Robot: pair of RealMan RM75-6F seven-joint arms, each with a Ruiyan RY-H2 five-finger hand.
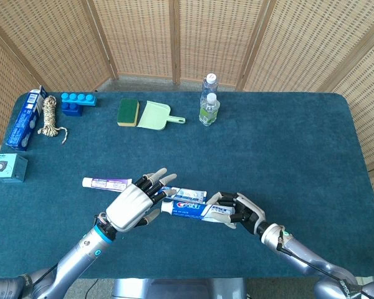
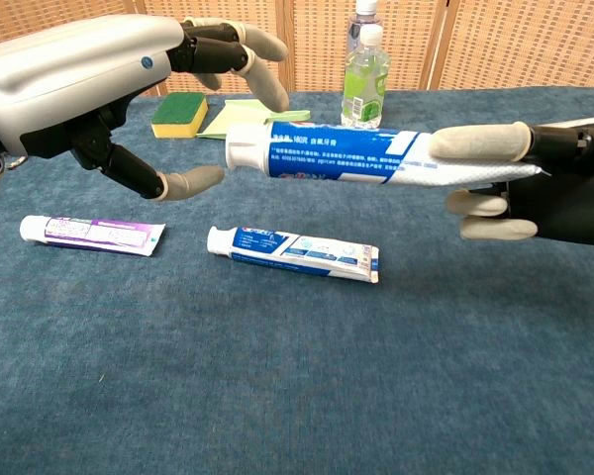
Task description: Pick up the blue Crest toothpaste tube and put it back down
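Note:
My right hand (image 2: 535,188) (image 1: 237,209) holds a blue and white Crest toothpaste tube (image 2: 346,158) (image 1: 187,208) by its tail end, level above the table, cap pointing left. My left hand (image 2: 99,79) (image 1: 132,205) hovers open just left of the cap, fingers spread near it without touching. On the cloth below lie two other tubes: a blue and white one (image 2: 292,253) (image 1: 190,194) and a purple and white one (image 2: 92,234) (image 1: 106,183).
At the back stand two water bottles (image 1: 209,103), a green dustpan (image 1: 157,116) and a yellow-green sponge (image 1: 128,111). Far left are blue blocks (image 1: 78,102), a rope bundle (image 1: 49,117), a blue box (image 1: 23,119) and a teal box (image 1: 8,167). The table's cloth (image 1: 287,143) is dark teal.

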